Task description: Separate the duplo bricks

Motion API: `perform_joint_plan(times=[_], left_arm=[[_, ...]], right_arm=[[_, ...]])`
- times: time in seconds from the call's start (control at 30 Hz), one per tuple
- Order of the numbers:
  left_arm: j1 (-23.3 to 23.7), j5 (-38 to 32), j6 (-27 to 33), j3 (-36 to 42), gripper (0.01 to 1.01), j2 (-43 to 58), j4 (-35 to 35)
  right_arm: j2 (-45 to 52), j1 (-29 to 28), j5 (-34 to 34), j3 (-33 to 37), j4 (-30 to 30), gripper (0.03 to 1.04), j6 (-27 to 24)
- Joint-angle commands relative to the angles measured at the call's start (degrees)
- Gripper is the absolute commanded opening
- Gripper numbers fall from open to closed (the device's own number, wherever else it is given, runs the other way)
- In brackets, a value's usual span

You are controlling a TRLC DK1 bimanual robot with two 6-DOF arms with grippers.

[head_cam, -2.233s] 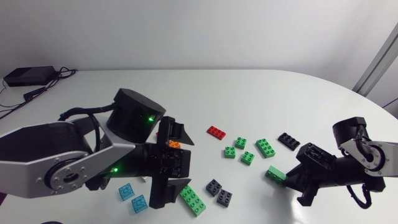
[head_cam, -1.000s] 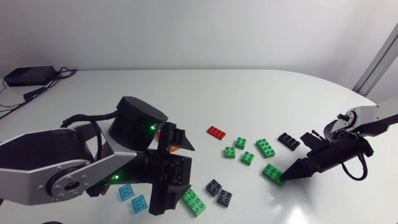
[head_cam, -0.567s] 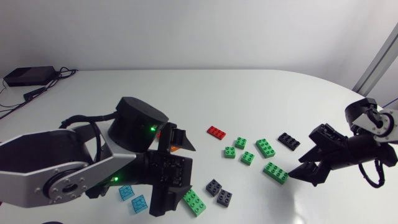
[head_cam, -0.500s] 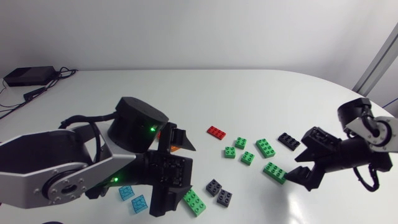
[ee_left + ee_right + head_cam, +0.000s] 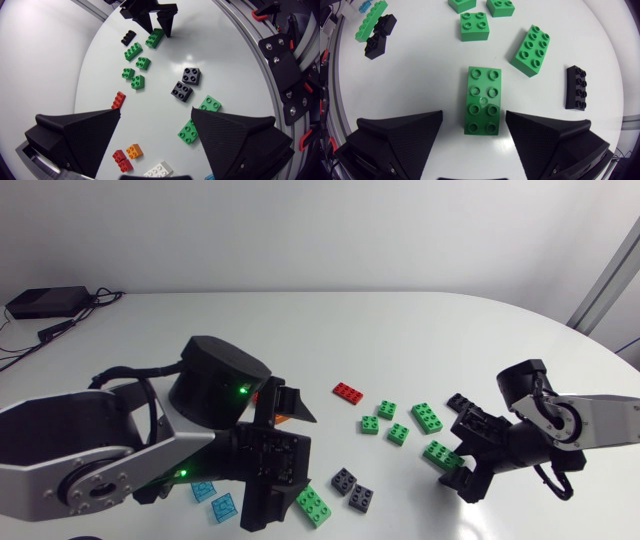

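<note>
The white bench [image 5: 400, 330] carries both arms. The left arm [image 5: 90, 450] holds its claw [image 5: 156, 120] spread wide above a small orange brick [image 5: 133, 150]. The right arm [image 5: 590, 420] has its claw [image 5: 474, 116] spread too, one finger on either side of the near end of a long green brick [image 5: 482, 100] lying flat, studs up. Ahead lie a second long green brick [image 5: 531, 50] and a thin black brick [image 5: 576, 88].

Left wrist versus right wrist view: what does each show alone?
Left wrist only: a red plate, a small red brick, an orange brick and a white brick near the left claw. Right wrist only: a pale blue brick; left shows at most a sliver. Both: the right claw open, a green brick between its fingers, a black plate, two dark bricks.
</note>
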Motion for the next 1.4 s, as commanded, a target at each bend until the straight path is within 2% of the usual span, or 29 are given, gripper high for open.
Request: perform_joint_plan(times=[0.0,0.03,0.07,0.17,0.2,0.63,0.8,0.87,0.97,1.0,1.03,1.13,1.2,1.23,1.3,1.37], left_arm=[[-0.28,-0.28,-1.34,-1.13,0.985,-0.74,-0.34],[-0.28,-0.28,-1.34,-1.13,0.985,-0.74,-0.34],[-0.28,-0.28,-1.34,-1.13,0.985,-0.74,-0.34],[-0.1,-0.28,-1.26,-1.39,0.985,-0.74,-0.26],[-0.02,-0.28,-1.17,-1.31,0.985,-0.74,-0.17],[0.07,-0.28,-1.17,-1.83,0.985,-0.66,0.45],[0.25,-0.28,-1.08,-2.1,0.985,-1.1,0.27],[0.34,-0.28,-1.08,-2.1,0.985,-1.18,0.27],[0.34,-0.28,-1.08,-2.18,0.985,-1.18,0.27],[0.34,-0.28,-1.08,-2.18,0.985,-1.18,0.36],[0.34,-0.28,-1.08,-2.27,0.985,-1.1,0.45],[0.34,-0.28,-1.17,-2.27,0.985,-1.01,0.62],[0.34,-0.28,-1.17,-2.1,0.985,-1.01,0.62],[0.25,-0.28,-1.26,-2.1,0.985,-1.01,0.62],[0.25,-0.28,-1.26,-2.1,0.985,-1.01,0.53],[0.25,-0.28,-1.26,-2.1,0.985,-1.27,0.45]], right_arm=[[1.83,0.74,0.82,-0.57,1.14,0.65,1.39],[1.74,0.74,0.91,-0.57,1.32,0.53,1.57],[1.48,0.65,0.91,-0.57,1.32,0.46,1.66],[1.48,-0.4,0.91,-0.04,1.23,0.26,2.01],[2.01,-1.1,0.82,0.66,0.97,0.23,2.36],[7.28,-1.63,1.79,8.04,0.0,0.23,12.2],[9.21,-1.81,2.05,8.22,0.35,0.24,12.29],[9.21,-1.63,2.22,7.69,0.26,0.4,12.2],[6.49,-1.72,4.25,6.37,0.0,0.88,11.5],[5.17,-1.72,4.25,6.2,-0.26,0.96,11.41],[2.89,-1.63,4.33,5.85,-0.53,1.0,11.41],[-2.21,0.3,5.04,5.41,-0.61,1.0,11.59],[-3.97,2.32,5.21,5.67,-0.7,0.97,12.03],[-4.58,3.64,5.13,5.85,-0.79,0.9,12.2],[-4.41,5.75,5.13,6.37,-0.7,0.75,12.82],[-2.91,8.04,5.13,7.08,0.0,0.54,13.35]])
